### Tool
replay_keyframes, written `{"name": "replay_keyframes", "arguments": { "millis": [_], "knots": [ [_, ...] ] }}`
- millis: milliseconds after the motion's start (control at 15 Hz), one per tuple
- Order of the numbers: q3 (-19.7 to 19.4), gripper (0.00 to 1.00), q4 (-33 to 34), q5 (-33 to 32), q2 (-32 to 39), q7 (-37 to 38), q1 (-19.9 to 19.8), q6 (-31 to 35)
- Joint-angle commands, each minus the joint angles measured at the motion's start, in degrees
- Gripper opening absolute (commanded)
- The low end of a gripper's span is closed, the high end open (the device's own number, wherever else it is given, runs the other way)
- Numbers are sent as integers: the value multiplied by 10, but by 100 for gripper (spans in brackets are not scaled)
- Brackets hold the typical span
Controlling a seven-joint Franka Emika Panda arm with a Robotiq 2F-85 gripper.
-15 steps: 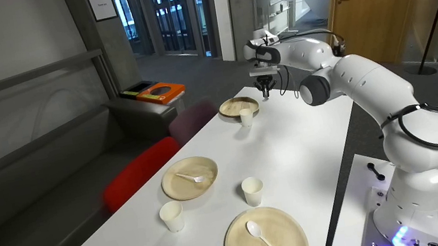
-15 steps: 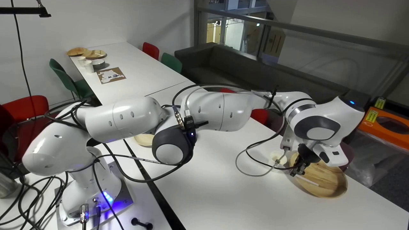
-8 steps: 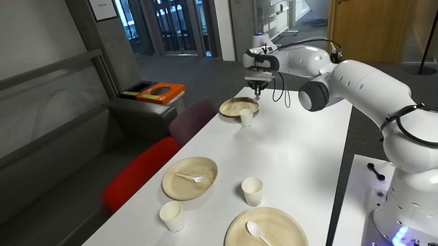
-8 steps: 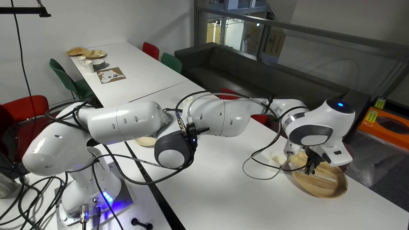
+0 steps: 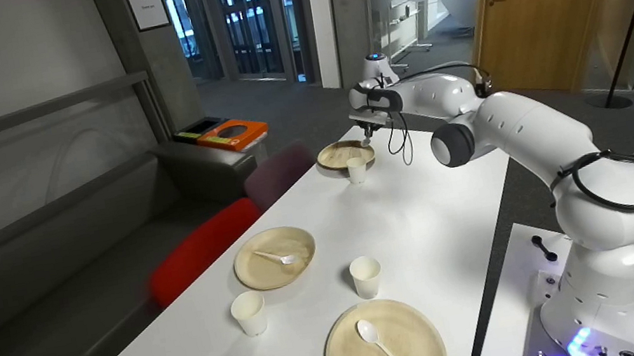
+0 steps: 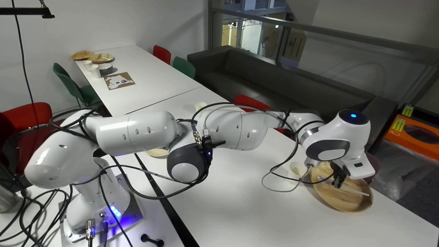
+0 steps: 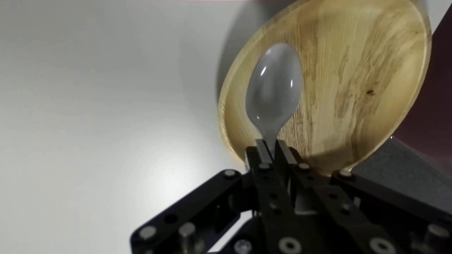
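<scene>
My gripper (image 7: 271, 150) is shut on the neck of a white spoon (image 7: 274, 84). In the wrist view the spoon's bowl points away past the fingertips. Below it is a round tan wooden plate (image 7: 353, 70) with a raised rim. In an exterior view the gripper (image 6: 337, 181) is over that plate (image 6: 346, 204), and the spoon's handle (image 6: 358, 192) sticks out across it. I cannot tell whether the spoon touches the plate. In another exterior view the gripper (image 5: 368, 134) is at the plate's (image 5: 339, 154) far right edge. A white cup (image 5: 357, 170) stands beside the plate.
Nearer on the white table (image 5: 427, 217) are a plate (image 5: 269, 276) with a white utensil (image 5: 280, 257), a plate (image 5: 352, 352) with a white spoon (image 5: 368, 332), and two white cups (image 5: 366, 277) (image 5: 249, 313). A cable loop (image 6: 274, 189) hangs from the arm near the table.
The gripper has moved with the spoon from beside the plate to over it, and the wrist has tilted. The spoon's handle now reaches further across the plate. The plates and cups have not moved.
</scene>
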Motion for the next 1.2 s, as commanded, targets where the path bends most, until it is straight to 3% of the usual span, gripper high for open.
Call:
{"name": "replay_keyframes", "arguments": {
  "millis": [0, 400, 800, 867, 1133],
  "knots": [
    [-30, 2, 1, -44, 5, 92, 16, 54],
    [-85, 2, -3, -108, 5, 275, 39, 67],
    [-25, 2, -10, -64, -5, 351, 26, -64],
    [-19, 2, -51, -48, -25, 362, 28, -53],
    [10, 2, -51, 0, -19, 415, 8, -50]
  ]
}}
